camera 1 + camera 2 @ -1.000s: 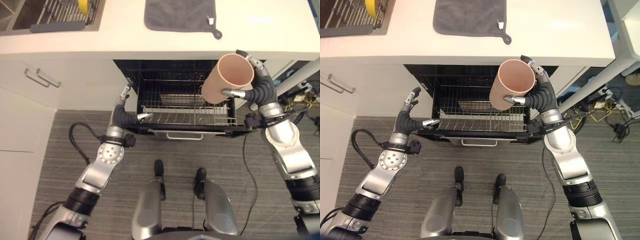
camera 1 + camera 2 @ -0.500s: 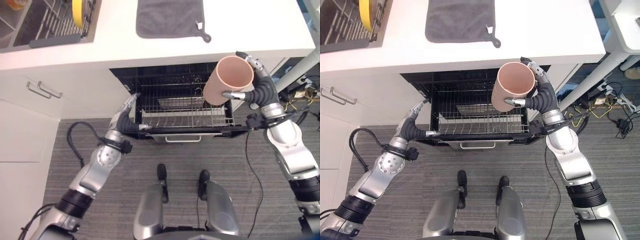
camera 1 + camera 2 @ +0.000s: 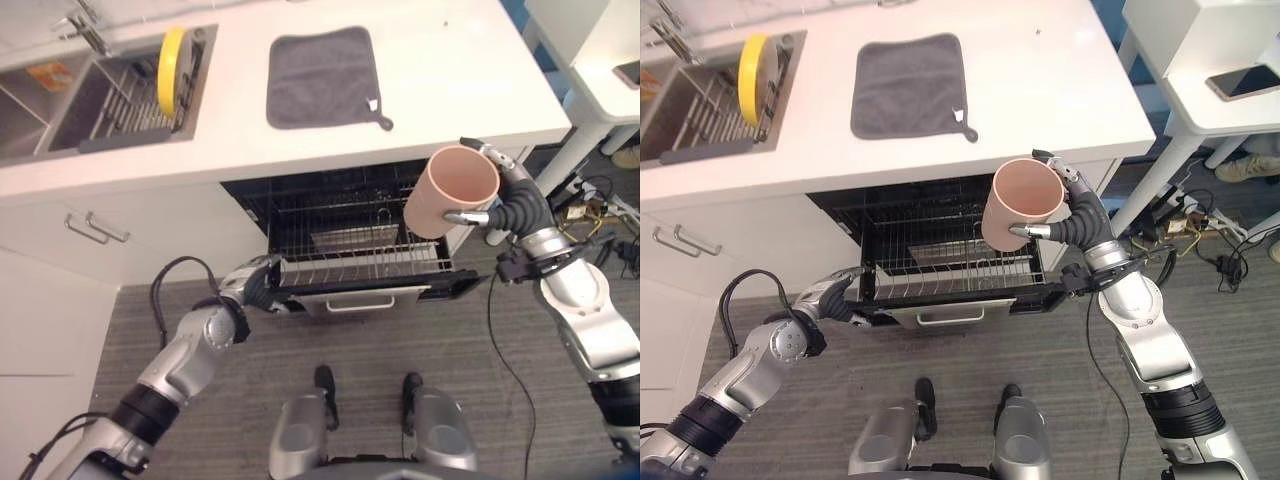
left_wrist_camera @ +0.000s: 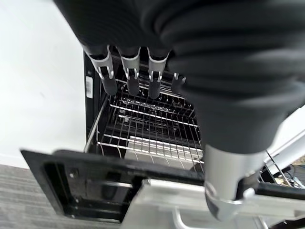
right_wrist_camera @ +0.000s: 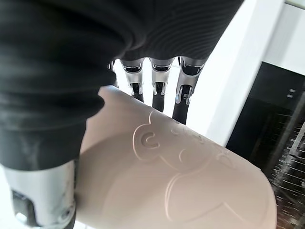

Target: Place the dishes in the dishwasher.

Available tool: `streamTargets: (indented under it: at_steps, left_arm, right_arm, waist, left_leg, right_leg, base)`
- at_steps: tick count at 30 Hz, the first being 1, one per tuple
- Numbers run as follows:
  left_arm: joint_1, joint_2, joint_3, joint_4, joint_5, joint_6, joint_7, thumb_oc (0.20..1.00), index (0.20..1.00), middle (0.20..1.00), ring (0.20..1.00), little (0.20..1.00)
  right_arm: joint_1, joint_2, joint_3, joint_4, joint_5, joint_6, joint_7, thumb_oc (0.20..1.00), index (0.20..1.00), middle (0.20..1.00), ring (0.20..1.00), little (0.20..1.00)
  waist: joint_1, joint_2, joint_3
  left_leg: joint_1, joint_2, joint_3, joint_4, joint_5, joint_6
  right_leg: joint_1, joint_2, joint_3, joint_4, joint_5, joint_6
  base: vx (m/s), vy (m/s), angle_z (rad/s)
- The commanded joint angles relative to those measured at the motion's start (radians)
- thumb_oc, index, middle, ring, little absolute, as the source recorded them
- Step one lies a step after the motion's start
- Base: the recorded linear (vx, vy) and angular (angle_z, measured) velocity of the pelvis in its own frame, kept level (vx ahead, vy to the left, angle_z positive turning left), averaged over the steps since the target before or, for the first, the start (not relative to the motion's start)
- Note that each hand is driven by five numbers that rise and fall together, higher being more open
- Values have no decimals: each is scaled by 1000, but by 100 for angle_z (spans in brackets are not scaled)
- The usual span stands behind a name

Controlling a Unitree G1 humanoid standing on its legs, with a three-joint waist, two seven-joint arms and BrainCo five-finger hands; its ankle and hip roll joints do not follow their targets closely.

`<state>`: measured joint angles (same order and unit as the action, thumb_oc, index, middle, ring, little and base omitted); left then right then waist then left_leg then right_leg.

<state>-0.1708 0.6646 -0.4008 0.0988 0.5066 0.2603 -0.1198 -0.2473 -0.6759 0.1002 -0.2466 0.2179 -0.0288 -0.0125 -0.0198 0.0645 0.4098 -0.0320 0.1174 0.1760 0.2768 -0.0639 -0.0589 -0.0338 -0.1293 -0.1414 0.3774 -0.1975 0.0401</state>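
A tall pink cup (image 3: 450, 190) is up in the air over the right end of the open dishwasher, and my right hand (image 3: 515, 205) is shut on it from the right side. The right wrist view shows the cup (image 5: 181, 181) lying against the fingers (image 5: 157, 86). The wire rack (image 3: 360, 262) below it stands pulled out of the dishwasher. My left hand (image 3: 258, 290) is low at the rack's front left corner. Its fingers (image 4: 128, 71) are straight and point toward the rack (image 4: 152, 129).
A yellow plate (image 3: 172, 58) stands upright in the sink's drying rack at the back left. A grey cloth (image 3: 322, 78) lies on the white counter (image 3: 450, 90) above the dishwasher. A white side table (image 3: 1200, 90) with a phone (image 3: 1238, 83) stands on the right.
The whole picture has shifted, so the camera has moved. My left hand has dropped from the dishwasher's left wall to the rack's front left corner. The cup stays in my right hand.
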Motion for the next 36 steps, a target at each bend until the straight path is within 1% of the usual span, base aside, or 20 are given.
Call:
streamTargets:
  at_steps: [1, 3, 8, 10, 11, 13, 14, 15, 16, 17, 18, 19, 21, 23, 26, 31, 34, 35, 36]
  left_arm:
    - [43, 10, -19, 19, 101, 30, 28, 1000, 1000, 1000, 1000, 1000]
    - [45, -9, -28, 73, 123, 34, 58, 1000, 1000, 1000, 1000, 1000]
    - [59, -58, -50, 165, 151, 43, 27, 1000, 1000, 1000, 1000, 1000]
    - [73, -96, -72, 256, 143, 30, 28, 1000, 1000, 1000, 1000, 1000]
    - [75, -104, -75, 271, 138, 25, 27, 1000, 1000, 1000, 1000, 1000]
    - [75, -122, -77, 301, 111, -6, 55, 1000, 1000, 1000, 1000, 1000]
    - [80, -134, -64, 299, 6, -88, 180, 1000, 1000, 1000, 1000, 1000]
    - [89, -146, -22, 247, -139, -193, 341, 1000, 1000, 1000, 1000, 1000]
    - [141, -157, 116, 107, -294, -349, 463, 1000, 1000, 1000, 1000, 1000]
    - [216, -178, 248, -28, -403, -475, 538, 1000, 1000, 1000, 1000, 1000]
    - [239, -189, 289, -82, -435, -498, 560, 1000, 1000, 1000, 1000, 1000]
    - [250, -195, 309, -120, -455, -508, 582, 1000, 1000, 1000, 1000, 1000]
    - [256, -197, 357, -220, -489, -488, 633, 1000, 1000, 1000, 1000, 1000]
    - [252, -193, 370, -252, -494, -482, 650, 1000, 1000, 1000, 1000, 1000]
    - [229, -209, 370, -268, -506, -474, 671, 1000, 1000, 1000, 1000, 1000]
    - [205, -214, 350, -270, -461, -449, 648, 1000, 1000, 1000, 1000, 1000]
    - [200, -201, 341, -272, -432, -414, 602, 1000, 1000, 1000, 1000, 1000]
    - [191, -192, 334, -265, -418, -405, 590, 1000, 1000, 1000, 1000, 1000]
    - [155, -171, 316, -251, -411, -392, 586, 1000, 1000, 1000, 1000, 1000]
  right_arm:
    - [31, 1, -39, -100, 41, -31, 26, 200, 200, 200, 200, 200]
    - [56, 15, -37, -113, 41, -22, 43, 200, 200, 200, 200, 200]
    - [96, 41, -37, -129, 39, -3, 81, 200, 200, 200, 200, 200]
    - [118, 58, -33, -139, 40, 5, 102, 200, 200, 200, 200, 200]
    - [122, 60, -34, -139, 40, 5, 106, 200, 200, 200, 200, 200]
    - [130, 67, -36, -141, 38, 8, 119, 200, 200, 200, 200, 200]
    - [141, 73, -35, -142, 25, 1, 118, 200, 200, 200, 200, 200]
    - [168, 78, -50, -153, 9, -13, 99, 200, 200, 200, 200, 200]
    - [240, 113, -90, -172, -25, -50, 71, 200, 200, 200, 200, 200]
    - [308, 152, -124, -176, -63, -101, 36, 200, 200, 200, 200, 200]
    - [323, 162, -132, -170, -74, -118, 19, 200, 200, 200, 200, 200]
    - [326, 163, -138, -168, -78, -122, 5, 200, 200, 200, 200, 200]
    - [311, 140, -160, -172, -59, -110, -41, 200, 200, 200, 200, 200]
    - [308, 131, -168, -179, -51, -102, -53, 200, 200, 200, 200, 200]
    - [272, 133, -165, -174, -61, -81, -59, 200, 200, 200, 200, 200]
    - [254, 135, -156, -177, -67, -54, -51, 200, 200, 200, 200, 200]
    - [260, 129, -161, -176, -55, -45, -38, 200, 200, 200, 200, 200]
    - [253, 126, -160, -170, -53, -48, -39, 200, 200, 200, 200, 200]
    - [226, 119, -145, -154, -53, -63, -58, 200, 200, 200, 200, 200]
  waist:
    - [2, -60, -81]
    - [-1, -65, -91]
    - [-7, -72, -108]
    - [-10, -79, -125]
    - [-11, -80, -126]
    - [-17, -82, -130]
    - [-19, -84, -137]
    - [-9, -83, -145]
    - [18, -83, -155]
    - [40, -87, -174]
    - [46, -90, -185]
    - [50, -91, -195]
    - [52, -88, -232]
    - [50, -85, -243]
    - [43, -70, -264]
    - [35, -64, -285]
    - [32, -66, -276]
    - [33, -69, -264]
    - [34, -77, -233]
  left_leg:
    - [-110, 117, -22, 116, 101, -60]
    - [-100, 124, -15, 121, 109, -63]
    - [-89, 136, -4, 134, 124, -69]
    - [-83, 143, 5, 139, 129, -71]
    - [-85, 144, 6, 141, 132, -72]
    - [-82, 144, 6, 140, 135, -75]
    - [-73, 142, 8, 123, 132, -78]
    - [-56, 131, 13, 70, 116, -72]
    - [-21, 107, 11, -27, 115, -64]
    - [0, 92, 1, -122, 142, -65]
    - [9, 86, -3, -160, 152, -65]
    - [15, 83, -6, -184, 156, -64]
    - [45, 71, -8, -259, 159, -62]
    - [52, 66, -10, -270, 155, -63]
    - [79, 60, -7, -299, 143, -63]
    - [127, 48, 2, -348, 134, -56]
    - [121, 46, -3, -331, 124, -55]
    - [106, 47, -7, -312, 120, -55]
    - [52, 51, -19, -270, 118, -59]
  right_leg:
    - [149, -35, 15, -256, 177, 56]
    - [170, -31, 24, -260, 183, 56]
    - [201, -26, 37, -262, 191, 56]
    - [219, -26, 43, -266, 193, 59]
    - [222, -26, 44, -266, 194, 59]
    - [223, -26, 51, -267, 194, 60]
    - [226, -29, 51, -280, 197, 64]
    - [230, -35, 36, -303, 202, 73]
    - [226, -51, -6, -337, 215, 91]
    - [223, -57, -47, -386, 235, 101]
    - [224, -56, -62, -409, 241, 101]
    - [223, -54, -71, -424, 245, 101]
    - [220, -42, -96, -454, 243, 95]
    - [219, -37, -99, -455, 236, 90]
    - [230, -29, -100, -463, 219, 82]
    - [231, -28, -101, -465, 210, 83]
    - [238, -27, -97, -465, 204, 79]
    - [238, -28, -96, -464, 205, 78]
    - [216, -33, -86, -455, 206, 77]
  base:
    - [223, -27, -6]
    - [223, -31, -6]
    - [153, -14, -12]
    - [180, -10, -3]
    - [142, 2, -7]
    - [62, 19, -2]
    - [6, 42, -7]
    - [-71, 57, -2]
    - [-213, 36, -1]
    - [-254, 10, 12]
    - [-235, -12, 47]
    - [-177, -7, 80]
    - [-189, 7, 62]
    - [-89, 20, 8]
    - [-32, 45, 1]
    - [9, 16, 2]
    - [70, -10, -1]
    - [-72, -98, -2]
    - [-218, -113, -2]
